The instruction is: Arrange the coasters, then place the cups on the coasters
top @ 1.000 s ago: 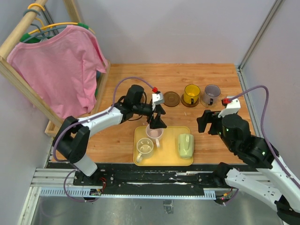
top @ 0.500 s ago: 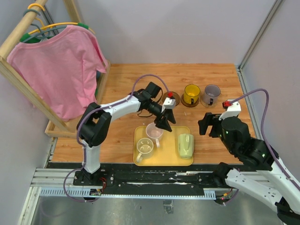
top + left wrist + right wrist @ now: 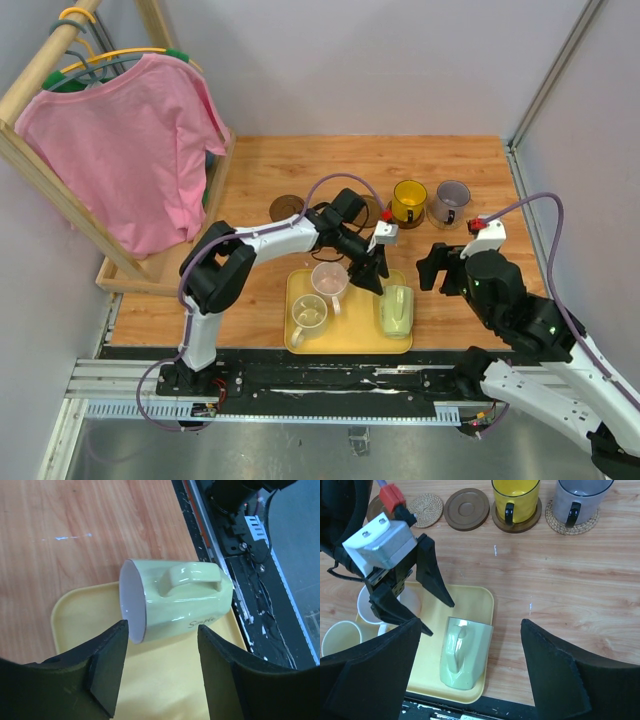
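- Pale green cup (image 3: 175, 597) lies on its side on the yellow tray (image 3: 165, 680), handle up
- Pink cup (image 3: 329, 280) and cream cup (image 3: 308, 315) stand upright on the tray
- Yellow cup (image 3: 515, 495) stands on a dark brown coaster (image 3: 515, 527)
- Grey-purple cup (image 3: 582, 492) stands on a woven tan coaster (image 3: 585, 526)
- Bare woven coaster (image 3: 426, 503) and bare brown coaster (image 3: 467, 509) lie side by side
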`<state>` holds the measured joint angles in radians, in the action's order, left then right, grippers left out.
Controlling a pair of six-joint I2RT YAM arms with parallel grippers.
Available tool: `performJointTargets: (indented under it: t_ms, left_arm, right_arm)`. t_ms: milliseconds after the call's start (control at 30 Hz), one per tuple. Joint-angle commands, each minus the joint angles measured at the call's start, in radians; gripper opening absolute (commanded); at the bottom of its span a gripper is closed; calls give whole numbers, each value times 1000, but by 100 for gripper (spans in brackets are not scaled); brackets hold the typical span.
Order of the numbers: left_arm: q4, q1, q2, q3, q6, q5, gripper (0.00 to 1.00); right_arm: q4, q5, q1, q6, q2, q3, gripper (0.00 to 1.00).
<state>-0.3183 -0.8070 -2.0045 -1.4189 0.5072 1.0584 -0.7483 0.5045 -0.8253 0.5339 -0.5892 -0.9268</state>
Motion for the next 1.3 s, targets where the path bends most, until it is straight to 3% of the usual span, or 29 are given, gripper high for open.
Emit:
performJointTargets:
  t_ms: [0, 300, 933, 1133, 1267]
  left_arm:
    - [116, 5, -23, 1, -111, -36, 62]
    - [127, 5, -51, -7, -120, -16, 62]
    - [145, 5, -99, 20, -88, 94, 49]
    - [163, 5, -125, 14, -102, 101, 36]
    - [166, 5, -137, 11, -104, 114, 18]
  right_arm:
    - [21, -23, -8, 24, 10, 26, 81]
    - [33, -28, -8, 19, 8, 34, 80]
    - [81, -48, -9, 28, -26, 63, 80]
    - [88, -48, -9, 32, -26, 75, 80]
    - [89, -48, -8, 35, -19, 85, 79]
